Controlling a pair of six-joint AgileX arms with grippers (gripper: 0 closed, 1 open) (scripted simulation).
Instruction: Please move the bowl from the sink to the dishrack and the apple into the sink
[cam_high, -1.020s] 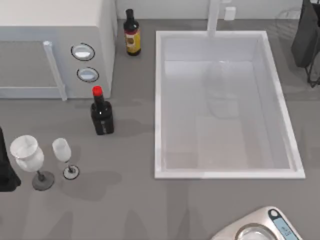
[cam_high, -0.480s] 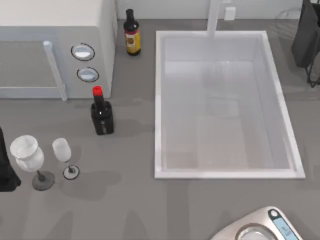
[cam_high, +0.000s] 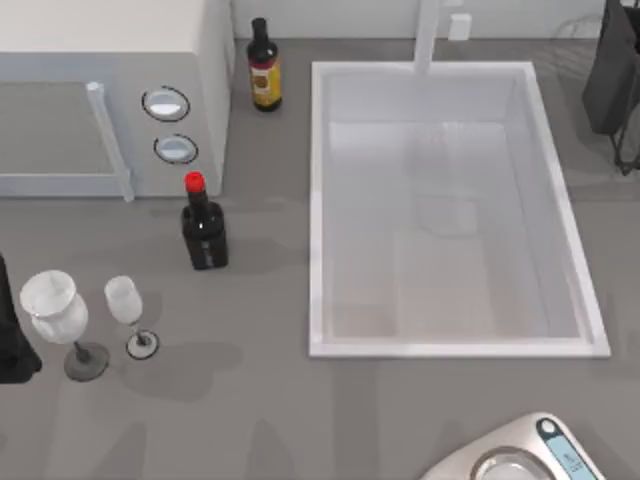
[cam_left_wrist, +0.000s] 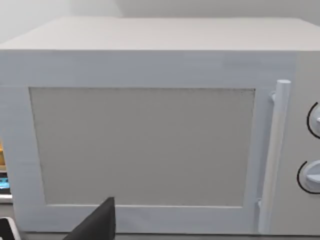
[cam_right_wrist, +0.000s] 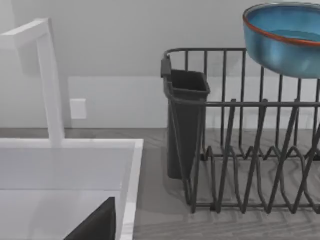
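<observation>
The bowl sits at the upper right of the right wrist view, high against the dishrack. Its blue underside overlaps the rack's top rail. Whether it rests on the wires or hangs just above them cannot be told from this angle. The rack's dark cutlery holder stands at the centre of that view, with the faucet at the left.

Over the last second, almost nothing has changed in the top view. The sink, right of centre in the frame, was bare a second ago and is bare now (only a faint reflection on its floor has shifted). That suggests the bowl half of the task is at or near its end, and the apple has not yet gone into the basin.

The right gripper shows as a dark wedge at the lower left of its own wrist view. Whether it is open or closed cannot be told, nor whether it has any hold on the bowl.

The left gripper faces the door of the microwave, and its state cannot be told either. The left arm looks parked at the left edge of the top view.

Nothing else on the counter has moved:
- the red-capped bottle
- the yellow-labelled bottle
- the two wine glasses
- the scale
</observation>
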